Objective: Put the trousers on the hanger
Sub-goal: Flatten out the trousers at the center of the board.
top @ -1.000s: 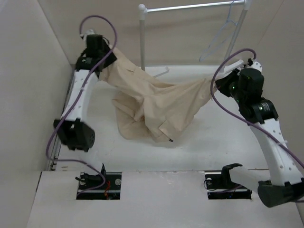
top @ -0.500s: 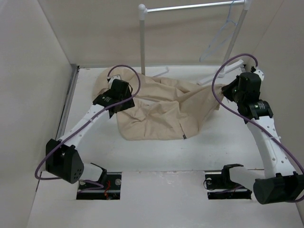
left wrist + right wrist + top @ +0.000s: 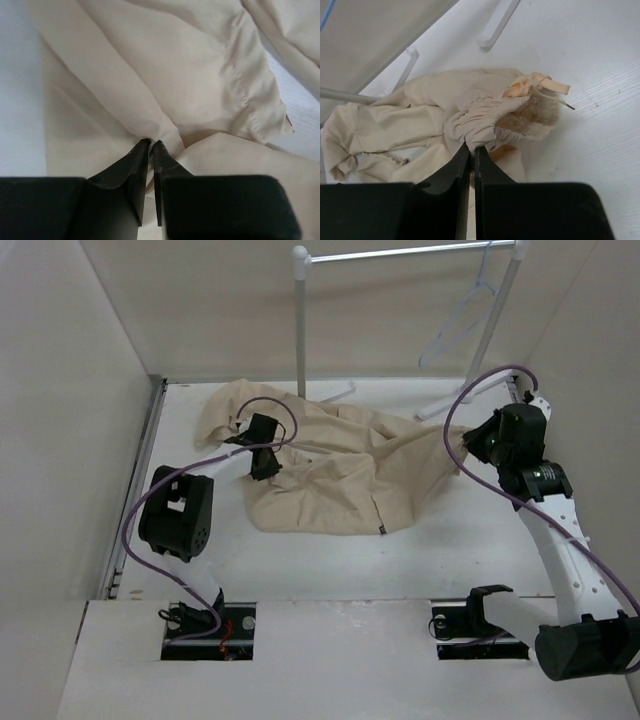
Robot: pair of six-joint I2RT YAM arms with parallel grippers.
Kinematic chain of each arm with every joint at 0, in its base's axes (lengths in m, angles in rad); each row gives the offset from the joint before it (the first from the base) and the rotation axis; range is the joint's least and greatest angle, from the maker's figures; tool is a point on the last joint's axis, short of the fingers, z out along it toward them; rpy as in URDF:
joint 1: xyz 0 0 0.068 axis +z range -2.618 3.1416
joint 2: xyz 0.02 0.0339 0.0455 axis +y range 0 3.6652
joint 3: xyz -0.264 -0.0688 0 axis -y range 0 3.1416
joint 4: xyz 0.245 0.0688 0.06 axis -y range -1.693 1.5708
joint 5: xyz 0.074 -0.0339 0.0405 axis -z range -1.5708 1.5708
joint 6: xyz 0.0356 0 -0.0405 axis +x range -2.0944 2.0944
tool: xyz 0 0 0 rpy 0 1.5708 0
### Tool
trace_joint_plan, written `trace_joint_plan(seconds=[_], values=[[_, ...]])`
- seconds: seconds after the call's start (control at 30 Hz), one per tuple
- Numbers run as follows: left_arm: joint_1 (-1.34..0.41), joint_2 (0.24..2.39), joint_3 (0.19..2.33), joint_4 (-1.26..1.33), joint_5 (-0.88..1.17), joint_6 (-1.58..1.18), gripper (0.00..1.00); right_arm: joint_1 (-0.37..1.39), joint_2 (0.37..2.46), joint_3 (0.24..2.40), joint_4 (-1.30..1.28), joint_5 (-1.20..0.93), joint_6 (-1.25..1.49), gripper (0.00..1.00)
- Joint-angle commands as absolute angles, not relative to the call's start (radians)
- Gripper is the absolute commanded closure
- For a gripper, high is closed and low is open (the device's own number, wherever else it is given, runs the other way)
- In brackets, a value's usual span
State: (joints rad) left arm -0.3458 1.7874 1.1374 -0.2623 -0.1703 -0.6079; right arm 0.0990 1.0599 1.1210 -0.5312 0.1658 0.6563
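The beige trousers [image 3: 340, 470] lie crumpled on the white table [image 3: 330, 560]. My left gripper [image 3: 262, 452] rests low on their left part, shut on a fold of cloth [image 3: 160, 125]. My right gripper [image 3: 472, 445] is shut on the gathered waistband [image 3: 480, 120] at the trousers' right end, with the drawstring [image 3: 535, 85] loose beside it. The pale hanger [image 3: 455, 325] hangs from the rack rail at the back right, apart from both grippers.
The white-poled garment rack [image 3: 300, 320] stands at the back behind the trousers, its rail [image 3: 400, 254] across the top. Its feet [image 3: 340, 393] rest on the table and also show in the right wrist view [image 3: 497, 22]. Beige walls enclose the left, back and right.
My left arm has dropped from high at the back left and folded toward its base, lowering the trousers onto the table. My right gripper moved slightly lower, still gripping the waistband.
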Motion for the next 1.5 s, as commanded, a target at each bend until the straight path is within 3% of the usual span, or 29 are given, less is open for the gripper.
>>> trace_joint_plan(seconds=[0.0,0.13,0.27,0.47,0.53,0.6,0.67,0.77,0.9,1.3,1.37,1.4,1.43,1.47], values=[[-0.231,1.465,0.972,-0.307,-0.179,-0.676,0.94,0.097,0.994,1.073,-0.505,0.16,0.669,0.94],[0.012,1.087,0.876,-0.574,-0.178,-0.695,0.94,0.044,0.942,0.991,-0.558,0.164,0.693,0.95],[0.142,0.954,1.064,-0.78,-0.192,-0.675,0.94,0.015,0.902,0.943,-0.635,0.163,0.701,0.96],[0.007,1.066,1.495,-0.905,-0.283,-0.673,0.93,0.005,0.847,0.974,-0.703,0.181,0.687,0.97],[-0.075,1.095,1.503,-0.917,-0.333,-0.664,0.9,-0.011,0.853,0.945,-0.677,0.192,0.663,0.97],[-0.12,1.121,1.46,-0.917,-0.344,-0.663,0.85,-0.024,0.857,0.943,-0.67,0.184,0.661,0.97],[-0.153,1.167,1.335,-0.893,-0.33,-0.664,0.7,-0.022,0.859,0.968,-0.672,0.17,0.675,0.97],[-0.063,1.184,1.078,-0.74,-0.322,-0.67,0.38,-0.022,0.833,0.962,-0.678,0.164,0.669,0.96],[0.04,1.23,0.942,-0.641,-0.198,-0.687,0.32,-0.009,0.819,0.927,-0.683,0.132,0.67,0.95],[0.145,1.316,0.709,-0.263,-0.152,-0.867,0.34,0.178,0.79,0.816,-0.686,0.12,0.716,0.95],[0.157,1.353,0.698,-0.227,-0.149,-0.864,0.53,0.196,0.784,0.805,-0.695,0.139,0.721,0.95],[0.171,1.353,0.69,-0.232,-0.147,-0.871,0.73,0.196,0.779,0.805,-0.698,0.143,0.719,0.95],[0.186,1.318,0.684,-0.247,-0.152,-0.88,0.85,0.188,0.769,0.81,-0.701,0.143,0.71,0.95],[0.191,1.29,0.683,-0.258,-0.153,-0.884,0.88,0.18,0.765,0.813,-0.701,0.143,0.709,0.95]])
